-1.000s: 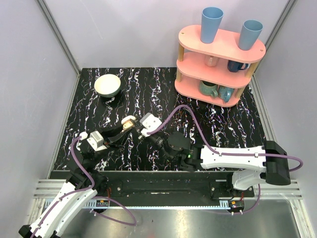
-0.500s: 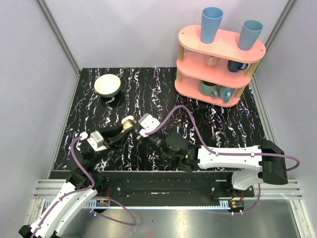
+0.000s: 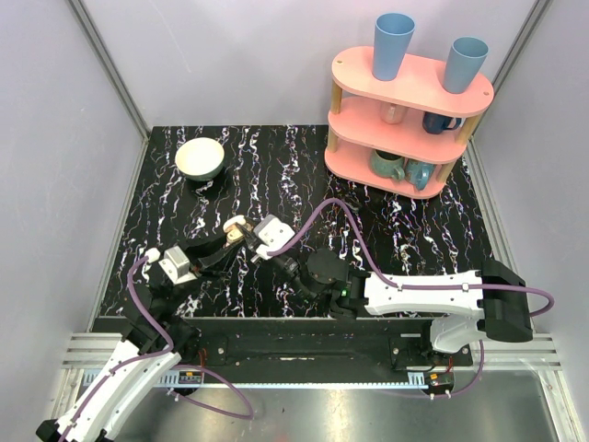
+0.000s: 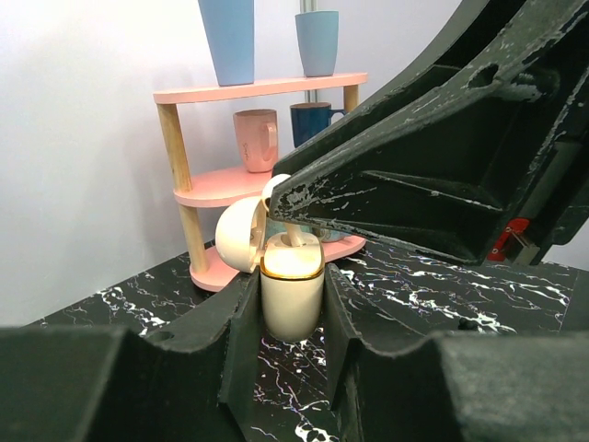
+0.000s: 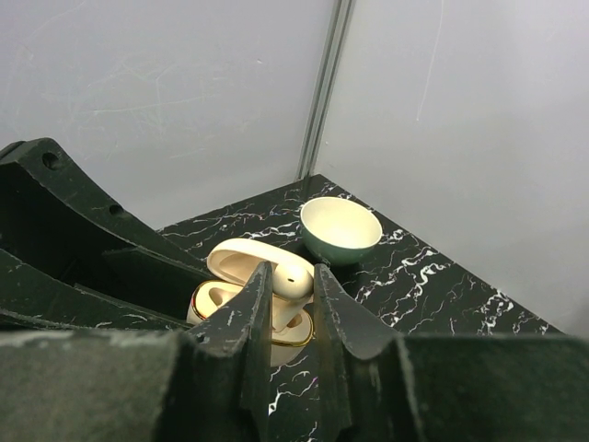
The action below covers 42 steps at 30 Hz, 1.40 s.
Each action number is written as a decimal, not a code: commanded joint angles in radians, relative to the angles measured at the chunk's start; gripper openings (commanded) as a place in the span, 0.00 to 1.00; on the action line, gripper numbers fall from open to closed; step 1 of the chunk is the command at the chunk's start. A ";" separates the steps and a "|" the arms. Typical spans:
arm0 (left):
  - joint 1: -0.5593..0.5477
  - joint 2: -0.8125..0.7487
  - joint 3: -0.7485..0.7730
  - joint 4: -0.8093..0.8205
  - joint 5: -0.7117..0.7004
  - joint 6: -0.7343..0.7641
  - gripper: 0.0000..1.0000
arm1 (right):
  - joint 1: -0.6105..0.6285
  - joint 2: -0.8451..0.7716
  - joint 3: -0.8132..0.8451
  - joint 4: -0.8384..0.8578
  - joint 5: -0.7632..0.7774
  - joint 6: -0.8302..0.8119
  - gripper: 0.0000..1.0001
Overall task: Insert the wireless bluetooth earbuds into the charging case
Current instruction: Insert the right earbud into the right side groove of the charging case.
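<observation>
My left gripper (image 4: 292, 308) is shut on the charging case (image 4: 292, 287) and holds it upright above the table, its lid (image 4: 241, 235) hinged open. In the top view the case (image 3: 237, 228) sits left of centre. My right gripper (image 5: 287, 287) is shut on one earbud (image 5: 296, 274), right over the open case (image 5: 219, 302), with the stem reaching down into a gold-rimmed slot. From the left wrist view the earbud's stem (image 4: 294, 238) shows just above the case mouth, under the right fingers (image 4: 386, 184). The second earbud is not visible.
A cream bowl (image 3: 200, 158) stands at the back left, also in the right wrist view (image 5: 340, 228). A pink three-tier shelf (image 3: 405, 120) with cups and mugs stands at the back right. Both arms meet left of centre over the black marbled table (image 3: 405, 230).
My right gripper has moved a little left with the earbud, closing in over the open case. The left gripper and case have barely moved.
</observation>
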 commanded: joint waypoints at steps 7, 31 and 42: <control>-0.001 -0.016 0.009 0.101 0.004 -0.011 0.00 | 0.002 0.001 0.018 0.025 0.029 -0.072 0.14; -0.003 -0.020 0.008 0.099 -0.015 -0.009 0.00 | 0.001 -0.016 0.004 -0.079 -0.098 -0.033 0.18; -0.001 -0.022 0.008 0.102 -0.033 -0.011 0.00 | 0.002 -0.032 -0.012 -0.118 -0.136 -0.023 0.20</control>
